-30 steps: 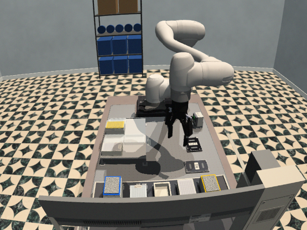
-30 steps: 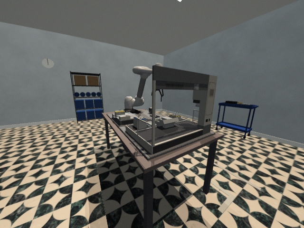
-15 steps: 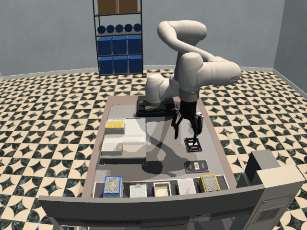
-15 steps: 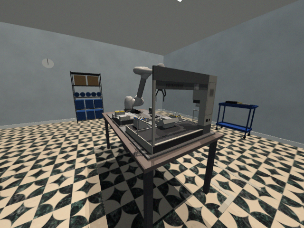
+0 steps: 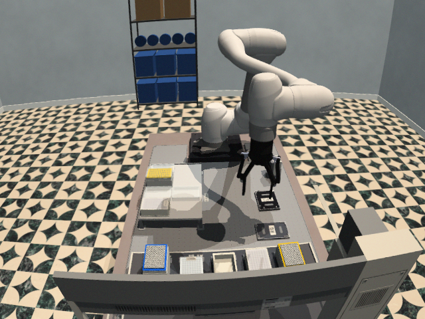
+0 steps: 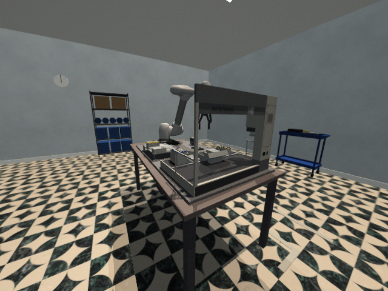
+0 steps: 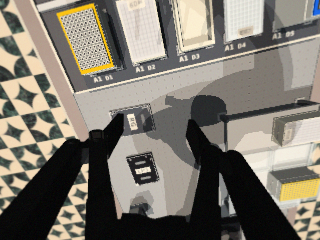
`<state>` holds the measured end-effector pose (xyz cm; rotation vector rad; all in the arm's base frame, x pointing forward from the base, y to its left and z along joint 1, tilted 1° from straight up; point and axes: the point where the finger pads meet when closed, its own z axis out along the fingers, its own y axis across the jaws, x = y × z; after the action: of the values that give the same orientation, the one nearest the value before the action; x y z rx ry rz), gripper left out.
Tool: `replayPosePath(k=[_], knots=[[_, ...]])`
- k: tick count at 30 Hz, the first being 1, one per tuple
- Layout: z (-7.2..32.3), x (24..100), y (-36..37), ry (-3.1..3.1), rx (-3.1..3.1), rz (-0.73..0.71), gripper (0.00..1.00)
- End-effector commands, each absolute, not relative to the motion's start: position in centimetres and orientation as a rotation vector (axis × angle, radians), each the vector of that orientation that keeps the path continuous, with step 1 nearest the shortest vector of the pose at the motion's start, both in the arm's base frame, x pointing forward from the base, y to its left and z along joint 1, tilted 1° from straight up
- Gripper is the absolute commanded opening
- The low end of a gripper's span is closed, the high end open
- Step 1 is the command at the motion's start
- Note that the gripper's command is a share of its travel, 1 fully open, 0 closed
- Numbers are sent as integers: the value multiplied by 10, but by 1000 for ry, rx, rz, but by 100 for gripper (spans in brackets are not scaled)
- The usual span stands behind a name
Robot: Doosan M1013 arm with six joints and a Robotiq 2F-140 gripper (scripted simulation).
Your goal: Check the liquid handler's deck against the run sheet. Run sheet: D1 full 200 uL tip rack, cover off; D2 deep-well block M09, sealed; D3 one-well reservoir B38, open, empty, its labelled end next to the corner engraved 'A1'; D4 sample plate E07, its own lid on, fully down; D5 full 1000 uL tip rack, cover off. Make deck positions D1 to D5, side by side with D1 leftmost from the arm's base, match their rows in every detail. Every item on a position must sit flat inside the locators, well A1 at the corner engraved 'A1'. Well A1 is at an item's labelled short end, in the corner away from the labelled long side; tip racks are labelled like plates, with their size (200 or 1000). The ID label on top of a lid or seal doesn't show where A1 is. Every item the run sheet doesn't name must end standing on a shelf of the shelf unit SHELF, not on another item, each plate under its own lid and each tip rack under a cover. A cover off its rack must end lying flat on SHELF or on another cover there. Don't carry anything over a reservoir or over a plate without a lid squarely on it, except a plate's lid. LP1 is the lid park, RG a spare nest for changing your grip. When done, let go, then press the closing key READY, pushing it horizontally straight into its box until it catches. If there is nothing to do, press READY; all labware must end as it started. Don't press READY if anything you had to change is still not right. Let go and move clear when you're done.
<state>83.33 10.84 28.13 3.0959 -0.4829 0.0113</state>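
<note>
My gripper (image 5: 257, 192) (image 6: 205, 120) (image 7: 155, 125) is open and empty. It hangs above the table, over two dark nests (image 5: 267, 200) (image 5: 271, 230) that also show in the wrist view (image 7: 142, 167) (image 7: 131, 120). The deck row lies along the liquid handler. D1 holds a yellow-framed tip rack (image 5: 291, 254) (image 7: 85, 39) with no cover. D2 holds a white block (image 5: 257, 259) (image 7: 141, 30). D3 holds an open cream reservoir (image 5: 224, 262) (image 7: 195, 25). D4 holds a white plate (image 5: 190, 264) (image 7: 243, 17). D5 holds a blue-framed tip rack (image 5: 155, 257) with no cover.
The low shelf unit (image 5: 171, 219) stands on the table's other side with a yellow rack (image 5: 159, 172) (image 7: 295, 187) and pale covered items (image 5: 155, 202). A small grey box (image 5: 274, 168) stands behind my gripper. The handler's gantry (image 5: 206, 284) spans the front; the arm base (image 5: 212, 144) is at the back.
</note>
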Motion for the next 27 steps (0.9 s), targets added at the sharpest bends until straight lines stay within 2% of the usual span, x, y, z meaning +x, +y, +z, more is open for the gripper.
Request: replayPosePath(k=[1,27], knots=[[283,833,109,-371,3113,13,66],[282,834,124,292,3120,10,66]])
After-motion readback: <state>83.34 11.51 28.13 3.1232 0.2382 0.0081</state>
